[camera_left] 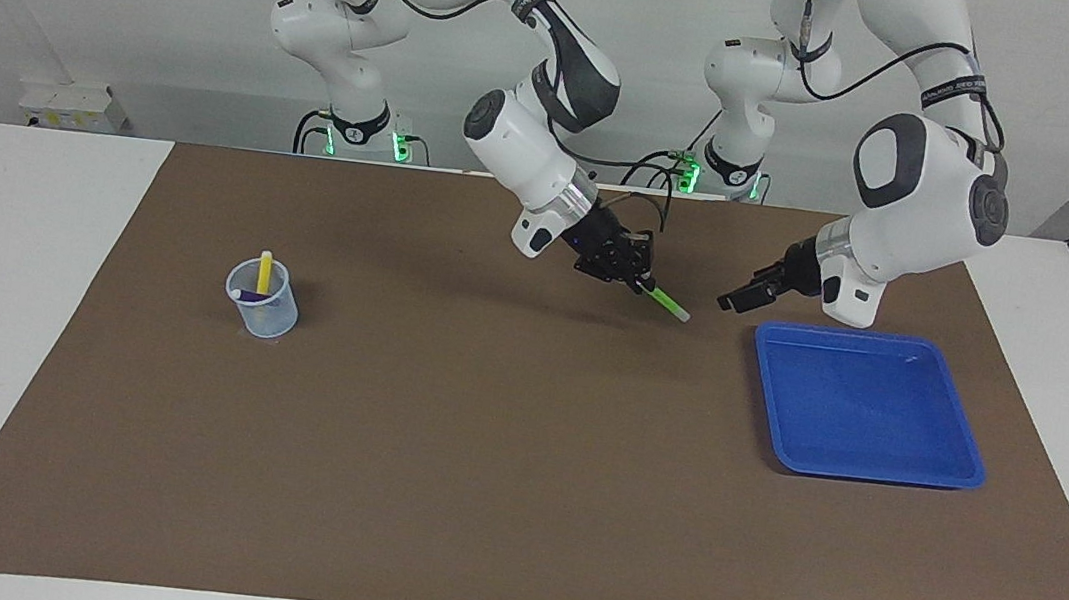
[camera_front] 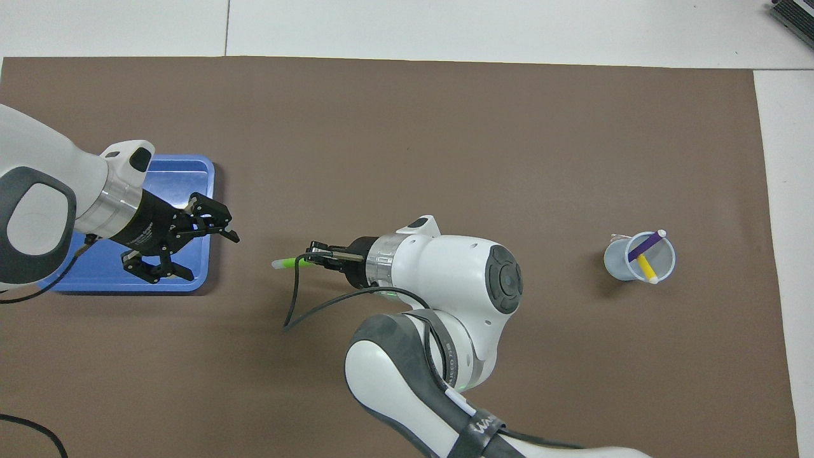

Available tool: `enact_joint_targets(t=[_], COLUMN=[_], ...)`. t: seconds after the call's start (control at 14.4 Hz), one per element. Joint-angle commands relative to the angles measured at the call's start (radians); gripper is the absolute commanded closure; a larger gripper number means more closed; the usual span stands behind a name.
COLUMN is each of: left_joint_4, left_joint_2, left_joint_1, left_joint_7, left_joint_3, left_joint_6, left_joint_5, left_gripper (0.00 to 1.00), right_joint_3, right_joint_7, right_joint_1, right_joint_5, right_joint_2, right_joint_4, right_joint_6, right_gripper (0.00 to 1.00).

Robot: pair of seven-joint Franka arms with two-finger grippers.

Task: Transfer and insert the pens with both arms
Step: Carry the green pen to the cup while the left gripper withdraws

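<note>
The bright green pen [camera_left: 663,302] with its pale whitish end is pinched at one end by the black two-finger right gripper [camera_left: 635,280], whose fingertips are pressed together on it. The pen is held in the air over the brown mat [camera_left: 516,459] that covers the white table [camera_left: 11,301], tilted, with its pale tip pointing down and toward the left arm's end of the table. In the overhead view the pen [camera_front: 291,261] is seen to jut out of the right gripper [camera_front: 313,258] toward the shallow blue plastic tray [camera_front: 191,175], well short of it.

The black left gripper [camera_left: 738,300] is held in the air at the edge of the blue tray [camera_left: 863,468] that faces the right arm. Its fingers are spread wide, as shown in the overhead view, where the left gripper [camera_front: 202,256] covers part of the tray; nothing is gripped by it. A clear gap is left between it and the green pen's tip.

At the right arm's end of the table a small clear plastic cup [camera_left: 266,315] stands upright on the mat. The slim yellow pen [camera_left: 264,271] is set in it, leaning against the rim, and the slim purple pen [camera_front: 645,245] with a whitish end is lodged in it too, slanted across the yellow one.
</note>
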Motion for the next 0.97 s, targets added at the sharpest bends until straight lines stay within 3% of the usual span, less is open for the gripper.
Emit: enact_joint_targets(t=[0.0,0.28,0.62,0.9], left_joint_4=[0.008,0.083,0.198,0.212], left_joint_2=[-0.024,-0.018,-0.029,-0.096], left_joint_1=[0.023,0.059,0.069,0.094], left_joint_7=[0.190,0.395,0.410,0.414], left_joint_3=[-0.001,-0.001,0.005,0.008], left_joint_6=[-0.030,-0.025,-0.031,-0.031], left_joint_5=[0.084,0.213,0.327,0.332], left_gripper=[0.00,0.00,0.00,0.00], right_joint_3=[0.006,0.006,0.009,0.008], right_joint_7=[-0.024,-0.040,-0.056,-0.237], right_joint_1=[-0.069,-0.122,-0.234,-0.349], right_joint_5=[-0.161,-0.313,-0.476,-0.603], right_joint_2=[-0.044,-0.098,-0.179,-0.313], right_joint_4=[-0.021,-0.021,0.002,0.015], right_joint_6=[-0.142,-0.332,-0.596,-0.945], right_gripper=[1.00,1.00,1.00,1.00])
